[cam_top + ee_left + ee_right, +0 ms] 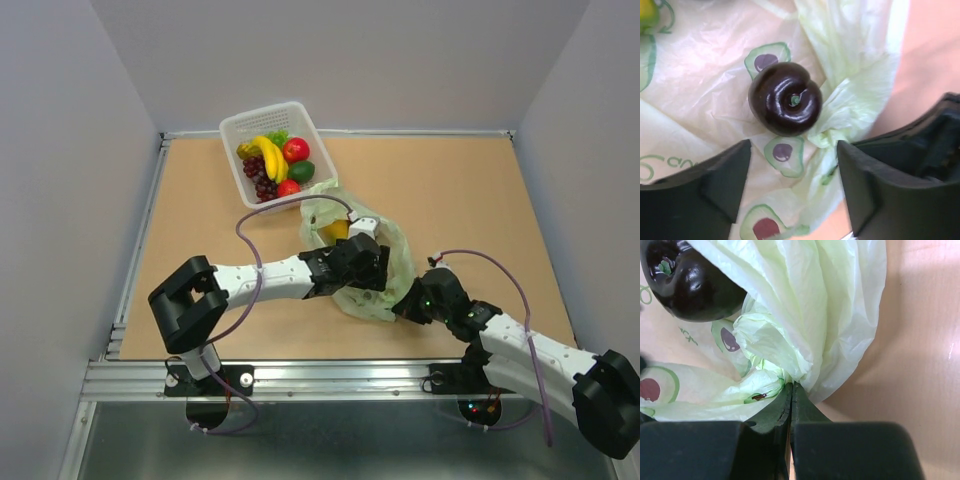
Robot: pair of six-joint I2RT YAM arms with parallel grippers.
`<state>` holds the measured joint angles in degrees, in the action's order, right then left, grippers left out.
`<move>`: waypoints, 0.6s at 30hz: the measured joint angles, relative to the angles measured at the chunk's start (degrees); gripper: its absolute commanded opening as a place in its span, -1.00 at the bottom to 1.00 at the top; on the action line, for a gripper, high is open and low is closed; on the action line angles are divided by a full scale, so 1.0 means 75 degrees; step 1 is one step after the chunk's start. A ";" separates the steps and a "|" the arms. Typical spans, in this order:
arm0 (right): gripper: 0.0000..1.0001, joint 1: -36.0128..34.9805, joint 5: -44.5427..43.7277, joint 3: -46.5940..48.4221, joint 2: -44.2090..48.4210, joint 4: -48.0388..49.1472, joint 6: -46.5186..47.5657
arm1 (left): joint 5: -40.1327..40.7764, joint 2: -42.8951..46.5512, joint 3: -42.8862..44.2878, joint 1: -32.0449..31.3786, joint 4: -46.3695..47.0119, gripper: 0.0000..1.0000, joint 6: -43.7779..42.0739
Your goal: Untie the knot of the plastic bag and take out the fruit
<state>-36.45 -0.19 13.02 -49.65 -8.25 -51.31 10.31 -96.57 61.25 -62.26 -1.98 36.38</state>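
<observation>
Two arms meet at the plastic bag (398, 250), near the middle of the table (480, 190). Left wrist view: left gripper (792, 155) gapes above the dark fruit (785, 98) on the opened bag. This looks like the removal step; next, lower and close. Right wrist view: right gripper (791, 392) pinches bag plastic.

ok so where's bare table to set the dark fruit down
Widest bare table: back right, between the white basket, the plastic bag and the right edge. A narrower strip left of the basket, behind the left arm. Crowded: near middle, where bag, left arm and right arm meet.
</observation>
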 measured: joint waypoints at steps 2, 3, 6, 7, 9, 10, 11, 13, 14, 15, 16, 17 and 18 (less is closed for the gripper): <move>-0.99 0.0000 -0.0038 0.0000 0.0000 0.0000 -0.0012 | 0.0102 0.0256 0.0003 0.0000 -0.0012 0.87 0.0076; -0.99 0.0000 -0.0047 0.0000 0.0000 0.0000 -0.0015 | 0.0134 0.0326 0.0006 0.0000 -0.0015 0.93 0.0079; -0.99 0.0000 -0.0073 0.0000 0.0003 -0.0003 -0.0015 | 0.0300 0.0382 0.0143 0.0000 -0.0090 0.97 0.0108; -0.99 0.0000 -0.0082 0.0000 0.0003 -0.0003 -0.0015 | 0.0358 0.0280 0.0323 0.0006 -0.0230 0.97 0.0105; -0.99 0.0000 -0.0093 0.0000 0.0009 -0.0006 -0.0012 | 0.0481 -0.0020 0.0705 0.0006 -0.0370 0.97 0.0105; -0.99 0.0000 -0.0096 0.0000 0.0015 -0.0009 -0.0012 | 0.0542 -0.0213 0.0906 0.0006 -0.0382 0.97 0.0105; -0.99 0.0000 -0.0096 0.0000 0.0017 -0.0009 -0.0009 | 0.0592 -0.0367 0.1017 0.0009 -0.0391 0.97 0.0105; -0.99 0.0000 -0.0096 0.0000 0.0032 -0.0015 0.0003 | 0.0720 -0.0694 0.1244 0.0017 -0.0458 0.97 0.0105; -0.99 0.0000 -0.0096 0.0000 0.0041 -0.0017 0.0009 | 0.0790 -0.0845 0.1332 0.0020 -0.0495 0.97 0.0108; -0.99 0.0000 -0.0096 0.0000 0.0061 -0.0026 0.0012 | 0.0866 -0.1055 0.1428 0.0041 -0.0533 0.97 0.0108; -0.99 0.0000 -0.0096 0.0000 0.0102 -0.0038 0.0015 | 0.0912 -0.1195 0.1480 0.0055 -0.0574 0.93 0.0108; -0.99 0.0000 -0.0096 0.0000 0.0146 -0.0041 0.0017 | 0.0970 -0.1390 0.1539 0.0067 -0.0621 0.88 0.0108; -0.99 0.0000 -0.0096 0.0000 0.0175 -0.0041 0.0020 | 0.1003 -0.1489 0.1553 0.0067 -0.0638 0.76 0.0105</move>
<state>-36.45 -0.91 13.02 -48.34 -8.56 -51.16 17.82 -107.74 72.90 -61.76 -6.76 37.17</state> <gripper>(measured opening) 0.012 0.967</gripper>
